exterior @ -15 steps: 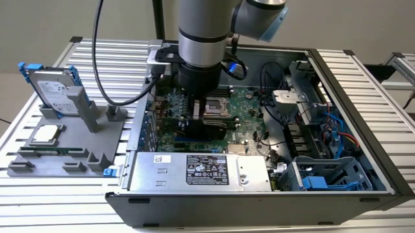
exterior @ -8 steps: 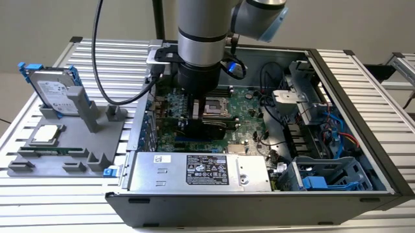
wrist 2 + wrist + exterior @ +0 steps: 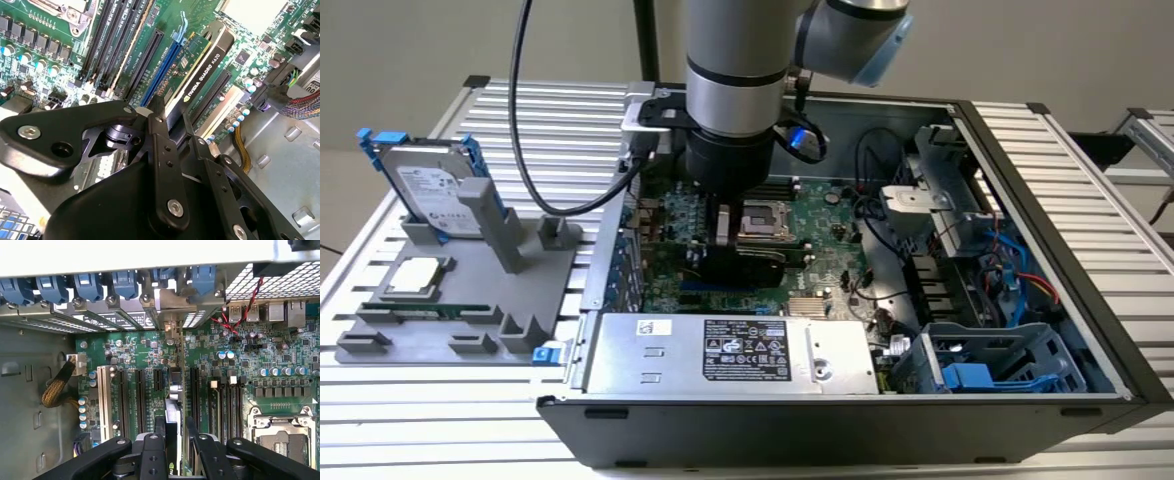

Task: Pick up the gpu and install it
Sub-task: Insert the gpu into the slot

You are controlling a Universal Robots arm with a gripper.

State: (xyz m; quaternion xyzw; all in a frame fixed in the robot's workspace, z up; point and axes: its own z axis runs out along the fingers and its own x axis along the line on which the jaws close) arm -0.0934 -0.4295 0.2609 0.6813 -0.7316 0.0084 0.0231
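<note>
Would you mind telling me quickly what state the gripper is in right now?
Gripper: shut on the gpu, holding it on edge over the motherboard slots.

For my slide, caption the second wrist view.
Gripper shut on the gpu, holding it edge-down over the motherboard slots.

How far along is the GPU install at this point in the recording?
Pick-up looks done: the gripper is shut on the gpu and has carried it inside the computer case. In hand: in both wrist views the card stands on edge over the motherboard slots, bracket end toward the rear slot covers. Left: whether it is fully seated cannot be told, and the gripper has not let go.
</note>
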